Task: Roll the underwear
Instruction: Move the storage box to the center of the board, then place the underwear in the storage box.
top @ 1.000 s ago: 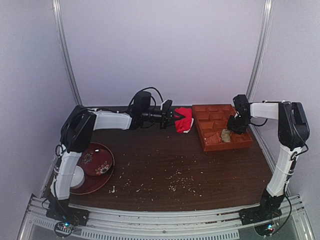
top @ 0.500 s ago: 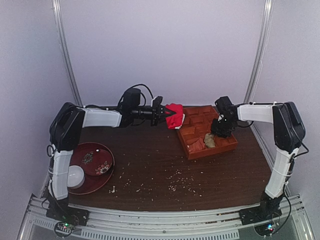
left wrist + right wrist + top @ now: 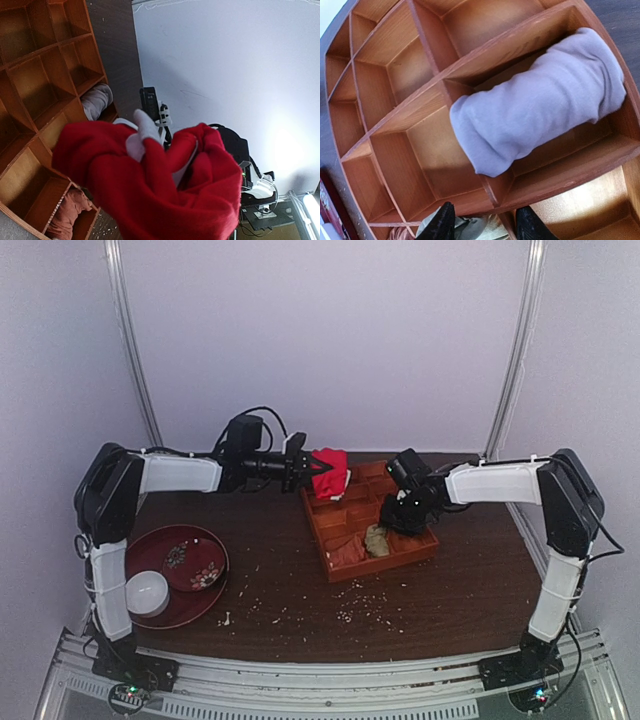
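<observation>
Left hand (image 3: 305,469): pressed onto the underwear (image 3: 330,472), pinching a bunch of the red fabric; arm stretched out level toward the far middle.
Underwear, position: held off the surface (image 3: 300,610), hanging just past the fingertips, over the far-left corner of the tray (image 3: 316,535).
Underwear, axis: wadded, white trim showing in the folds; no clean long axis to read. It looks more bunched than tightly rolled.
Key relation: the bundle sits straight ahead of the left hand, with open compartments below and to the right. The next move probably turns on which cell lies under it.
Right hand (image 3: 485,226): inside the tray, right of the bundle and nearer the bases. Fingers stand apart, straddling a divider and a pale cloth (image 3: 465,229); whether they grip either one cannot be told.
Tray contents: grey roll (image 3: 540,95) lying slantwise over a divider.
Hidden: left fingertips are buried in red fabric in the wrist view; the cell directly beneath the bundle is not visible.
Outer: plate (image 3: 195,550) at near left.
</observation>
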### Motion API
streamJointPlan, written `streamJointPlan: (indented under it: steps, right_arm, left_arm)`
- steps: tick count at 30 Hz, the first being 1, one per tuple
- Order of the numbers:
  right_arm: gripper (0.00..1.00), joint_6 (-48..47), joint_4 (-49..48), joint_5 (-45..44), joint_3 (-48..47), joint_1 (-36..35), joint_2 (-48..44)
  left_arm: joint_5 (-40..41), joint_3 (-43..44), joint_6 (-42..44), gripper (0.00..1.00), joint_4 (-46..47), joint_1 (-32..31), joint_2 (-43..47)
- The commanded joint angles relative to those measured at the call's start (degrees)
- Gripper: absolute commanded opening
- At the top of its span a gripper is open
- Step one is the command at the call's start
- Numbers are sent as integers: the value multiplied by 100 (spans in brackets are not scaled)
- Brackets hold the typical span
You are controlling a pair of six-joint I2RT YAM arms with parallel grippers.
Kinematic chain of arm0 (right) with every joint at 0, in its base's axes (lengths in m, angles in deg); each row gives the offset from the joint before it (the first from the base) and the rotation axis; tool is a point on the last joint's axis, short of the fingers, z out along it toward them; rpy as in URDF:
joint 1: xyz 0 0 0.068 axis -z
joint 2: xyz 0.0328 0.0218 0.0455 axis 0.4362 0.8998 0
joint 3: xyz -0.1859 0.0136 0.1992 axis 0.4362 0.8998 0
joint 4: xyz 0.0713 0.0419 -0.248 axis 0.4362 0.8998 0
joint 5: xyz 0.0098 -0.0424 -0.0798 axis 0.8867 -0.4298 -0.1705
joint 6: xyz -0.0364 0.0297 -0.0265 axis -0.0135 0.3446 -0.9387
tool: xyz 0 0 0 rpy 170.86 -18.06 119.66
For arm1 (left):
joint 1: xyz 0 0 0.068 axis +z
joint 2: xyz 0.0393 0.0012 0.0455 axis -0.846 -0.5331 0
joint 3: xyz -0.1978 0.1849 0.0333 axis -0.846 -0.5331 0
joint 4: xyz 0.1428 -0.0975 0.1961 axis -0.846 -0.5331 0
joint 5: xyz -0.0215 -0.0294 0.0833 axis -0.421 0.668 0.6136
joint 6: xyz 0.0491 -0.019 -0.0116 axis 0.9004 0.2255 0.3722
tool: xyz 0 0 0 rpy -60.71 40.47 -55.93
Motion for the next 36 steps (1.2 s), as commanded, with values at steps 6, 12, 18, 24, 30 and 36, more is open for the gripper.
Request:
streamJointPlan:
  steps: [6,12,18,24,30,36]
  right_arm:
    - [46,-126,237,-519,-494,-139,-505]
    - [48,-544,271,-596,-593,-7,-844]
    - [49,-866,197,-573,-438,280,-1088]
    - [49,-1073,70,-426,-36,527,-1338]
    - [48,-1173,-86,-200,273,728,-1564]
    - [48,-1209,-238,-10,569,859,-1685]
  left_arm:
    - [777,165,1243,0,-2306,51,955]
    - [1363,-108,1094,0,-2653,-234,1033]
    - [2203,-238,298,0,-2296,-641,760]
    - [3091,-97,-189,0,-2257,-919,478]
    - [3786,7,-513,0,-2418,-1047,158]
    - [3965,330,-562,0,-2270,-1114,-167]
